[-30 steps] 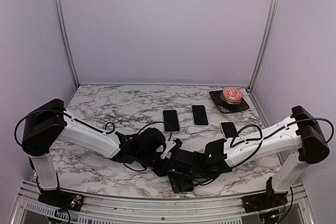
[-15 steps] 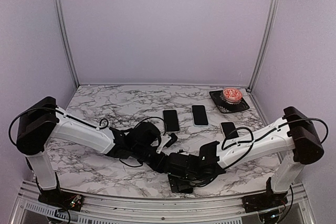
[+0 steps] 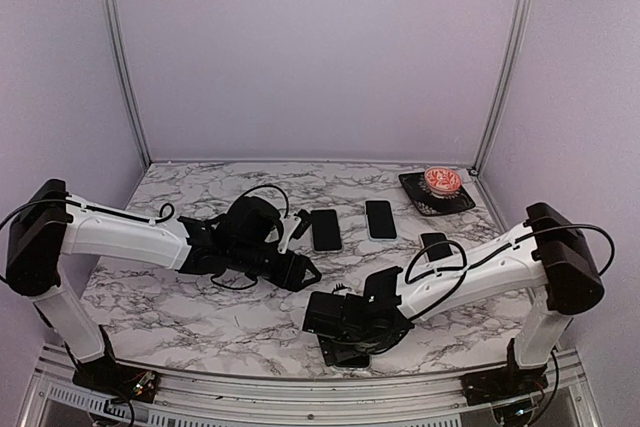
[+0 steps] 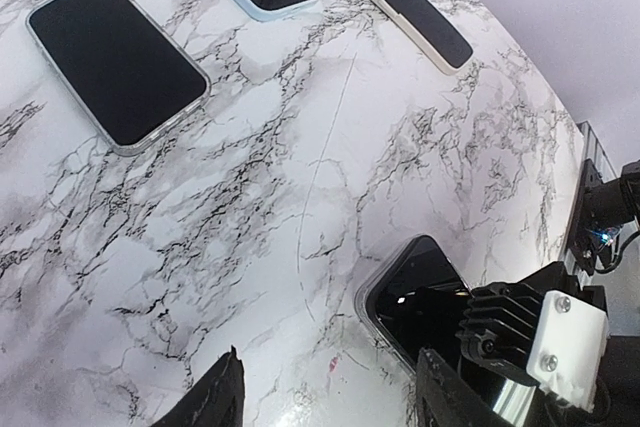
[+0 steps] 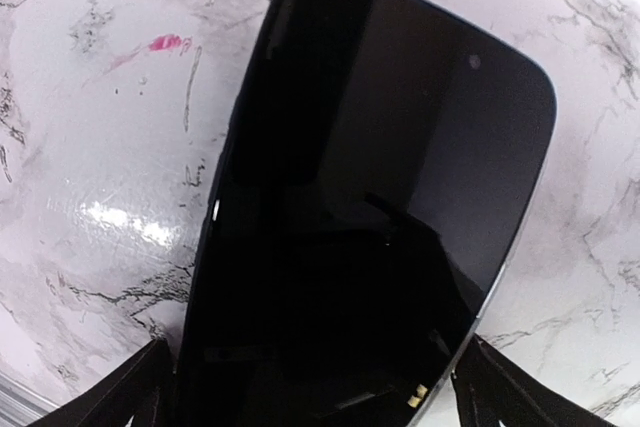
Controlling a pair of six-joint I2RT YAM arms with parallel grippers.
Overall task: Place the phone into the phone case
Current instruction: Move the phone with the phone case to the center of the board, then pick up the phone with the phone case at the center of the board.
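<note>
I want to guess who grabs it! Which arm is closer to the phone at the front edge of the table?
Right. The right end effector straddles the phone from right above. The left end effector sits farther back.

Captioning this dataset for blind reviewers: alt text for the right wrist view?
A dark phone lies screen-up on the marble table, filling most of the frame. Two black fingers of the right gripper flank its near end; contact is unclear. A pink mark sits beside it.

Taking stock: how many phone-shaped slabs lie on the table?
4. The left slab and middle slab at centre, a third slab beside the right arm, a fourth slab near the front edge under the right gripper. More may be hidden.
</note>
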